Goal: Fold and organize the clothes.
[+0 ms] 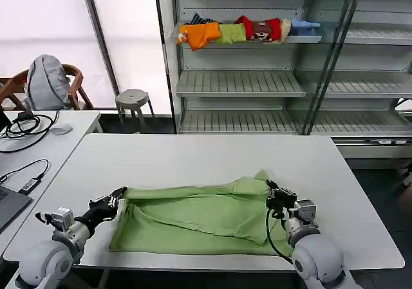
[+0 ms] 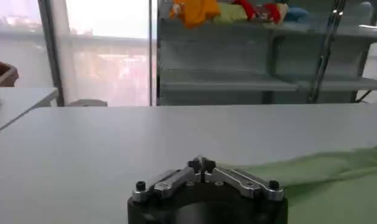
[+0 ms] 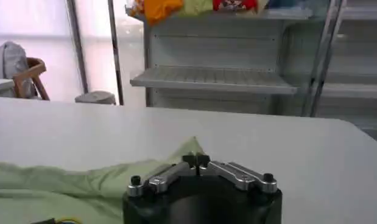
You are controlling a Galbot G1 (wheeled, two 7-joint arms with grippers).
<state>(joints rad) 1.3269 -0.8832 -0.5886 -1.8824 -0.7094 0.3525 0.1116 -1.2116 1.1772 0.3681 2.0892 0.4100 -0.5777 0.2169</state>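
Light green polo shirt point(image 1: 199, 218) lies on the near half of the white table point(image 1: 193, 154), partly folded, long side running left to right, a raised bunch at its far right corner. No collar or chest graphic visible from the head view.

Left gripper point(image 1: 119, 197) sits at the shirt's far-left corner, arm reaching in low from the near-left corner, forearm angled toward the right. In the left wrist view its fingers point(image 2: 200, 164) are pressed together at the tips; green fabric lies just beside them, cannot tell if any is pinched.

Right gripper point(image 1: 275, 195) is at the shirt's right end, by the raised bunch, arm coming from the near-right edge with a black cable looped down beside it. Right wrist view: fingertips point(image 3: 197, 160) closed together, touching or just above the green cloth edge; grip on fabric unclear.

Around: second white desk point(image 1: 38, 141) on the left with cables, a grey mouse and a laptop corner. Wooden chair point(image 1: 71, 83) with a grey bag on it. Grey stool point(image 1: 132, 99) far of the table. Metal shelving point(image 1: 257, 83) at the back, a row of bunched orange, green, red and blue garments point(image 1: 244, 30) on an upper shelf.
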